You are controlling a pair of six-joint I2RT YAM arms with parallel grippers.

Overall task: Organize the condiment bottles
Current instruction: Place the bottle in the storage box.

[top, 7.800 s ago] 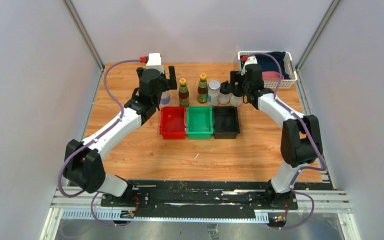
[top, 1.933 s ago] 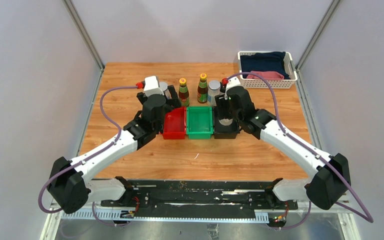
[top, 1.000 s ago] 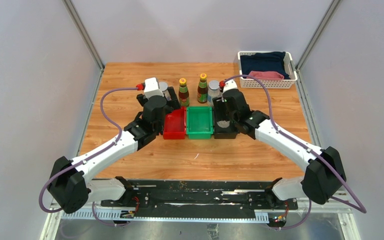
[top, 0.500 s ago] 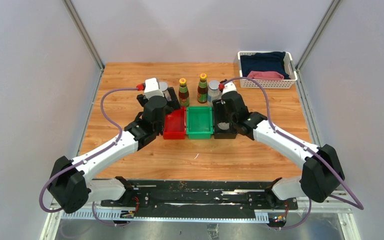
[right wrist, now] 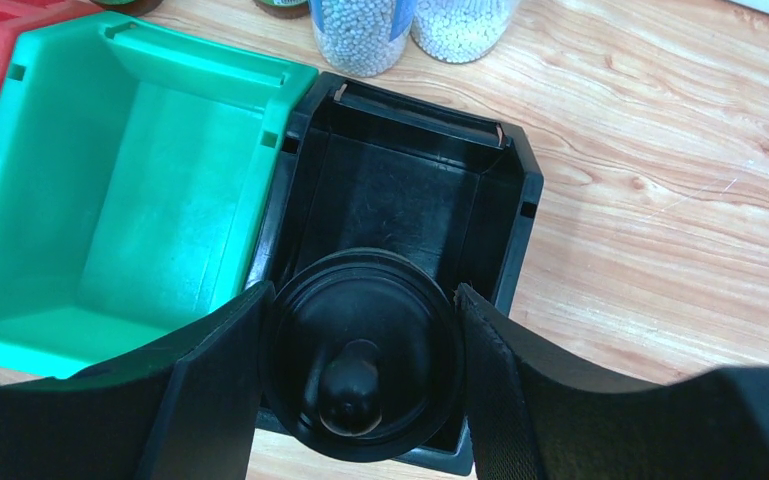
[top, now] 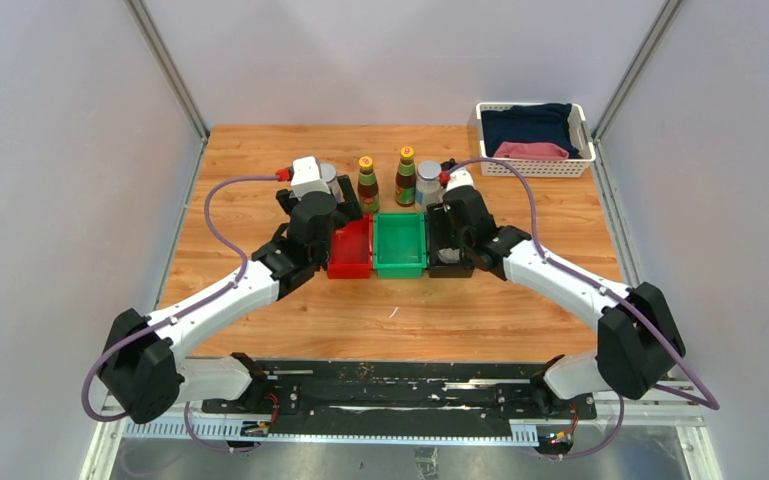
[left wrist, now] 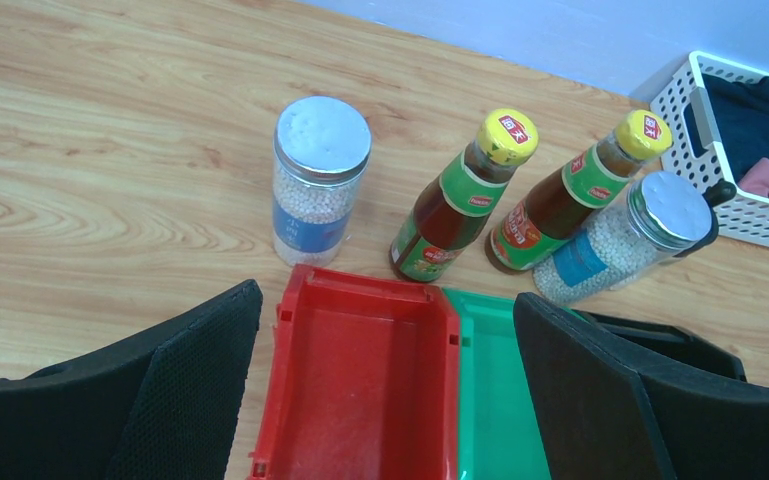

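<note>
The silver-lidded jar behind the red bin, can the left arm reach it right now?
Probably yes: the left gripper is open and empty above the red bin, and the jar stands just beyond, clear of the brown bottle.

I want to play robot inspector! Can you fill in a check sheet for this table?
Surface: wooden table; no spills seen.
Job's things: two brown bottles and two silver-lidded jars stand behind the bins; black-capped bottle held over the black bin.
Clutter: a small white scrap in front of the bins.
Grippers: left gripper open by the red bin; right gripper shut on the black-capped bottle.
Cables: purple cable loops from each arm.
Surroundings: white basket of cloths, far right; grey walls.
</note>
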